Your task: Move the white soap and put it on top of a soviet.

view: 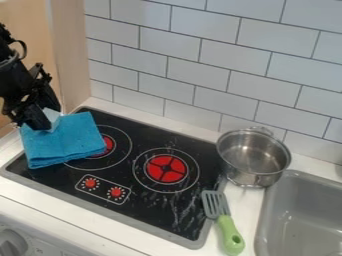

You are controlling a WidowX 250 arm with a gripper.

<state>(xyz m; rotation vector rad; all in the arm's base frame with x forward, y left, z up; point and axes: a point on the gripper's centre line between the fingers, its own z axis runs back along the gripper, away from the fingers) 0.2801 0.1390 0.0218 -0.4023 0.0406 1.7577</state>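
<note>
So the pot (pixel 252 159) is shiny metal, pretty reflective. Stovetop (pixel 150 210) looks smooth and glossy, black with whitish smears. The cloth (pixel 63 140) is soft-looking matt fabric, wall tiles (pixel 200 55) have a slight sheen, and the spatula's handle (pixel 230 236) looks like smooth plastic.

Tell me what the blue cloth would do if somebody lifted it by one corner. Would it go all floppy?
Probably, yes! The blue cloth looks soft and creased, so it would likely droop. It's probably light, since it looks thin. It might flop open too, because its edge shows folded layers.
</note>
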